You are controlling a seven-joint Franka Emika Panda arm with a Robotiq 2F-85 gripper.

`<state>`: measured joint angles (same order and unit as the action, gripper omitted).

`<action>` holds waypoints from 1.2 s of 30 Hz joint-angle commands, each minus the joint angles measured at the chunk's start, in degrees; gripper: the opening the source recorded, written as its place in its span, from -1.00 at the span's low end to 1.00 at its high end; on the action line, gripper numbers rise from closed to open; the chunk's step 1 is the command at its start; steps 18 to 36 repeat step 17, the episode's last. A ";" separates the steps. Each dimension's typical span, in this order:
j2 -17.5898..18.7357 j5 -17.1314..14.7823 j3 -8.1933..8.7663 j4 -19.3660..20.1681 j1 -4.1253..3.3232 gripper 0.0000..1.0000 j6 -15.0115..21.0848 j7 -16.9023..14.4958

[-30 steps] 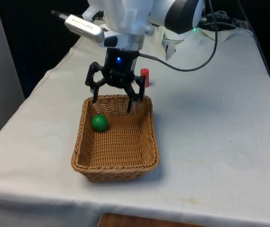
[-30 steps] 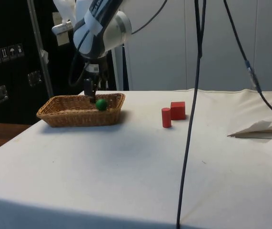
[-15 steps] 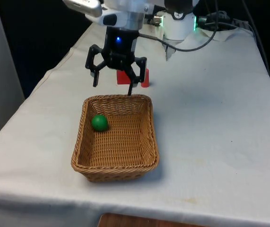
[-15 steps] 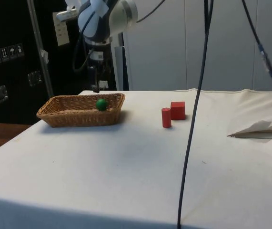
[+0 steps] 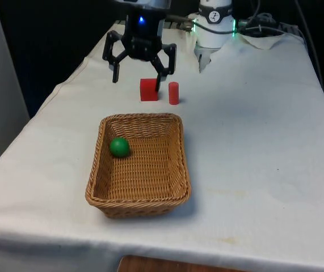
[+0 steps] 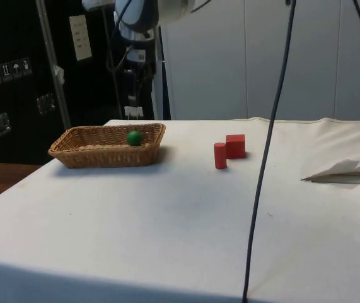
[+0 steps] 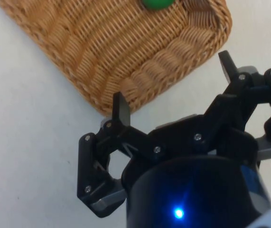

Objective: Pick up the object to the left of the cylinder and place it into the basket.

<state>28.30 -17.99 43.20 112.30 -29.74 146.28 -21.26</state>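
A green ball point(image 5: 119, 147) lies inside the wicker basket point(image 5: 141, 118), near the wall on the front view's left. Beyond the basket a red cube point(image 5: 148, 90) stands on the cloth, with a red cylinder point(image 5: 173, 93) just to its right in the front view. My gripper point(image 5: 139, 82) hangs open and empty, high above the table over the basket's far rim. In the side view the gripper point(image 6: 130, 111) is well above the basket point(image 6: 107, 146), the ball point(image 6: 135, 137), the cylinder point(image 6: 220, 155) and the cube point(image 6: 235, 146). The wrist view has my fingers point(image 7: 121, 109) spread over a corner of the basket point(image 7: 126, 52), with the ball point(image 7: 156, 3) inside.
Black cables point(image 5: 238, 76) trail over the far part of the table towards the robot's base. A fold of cloth point(image 6: 340, 170) bunches up at the side view's right. A cable point(image 6: 268, 151) hangs close to the side camera.
The gripper has risen out of the basket and drawn back towards the table's far end, staying open. The green ball has stayed where it lay in the basket.
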 commanded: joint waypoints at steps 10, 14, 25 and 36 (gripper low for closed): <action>-6.53 4.64 1.26 4.13 -1.15 1.00 -0.40 1.38; -9.05 6.13 1.15 5.39 -1.03 1.00 -0.63 1.66; -9.97 5.67 0.34 5.67 -0.40 1.00 -0.52 0.86; -9.97 5.67 0.34 5.67 -0.40 1.00 -0.52 0.86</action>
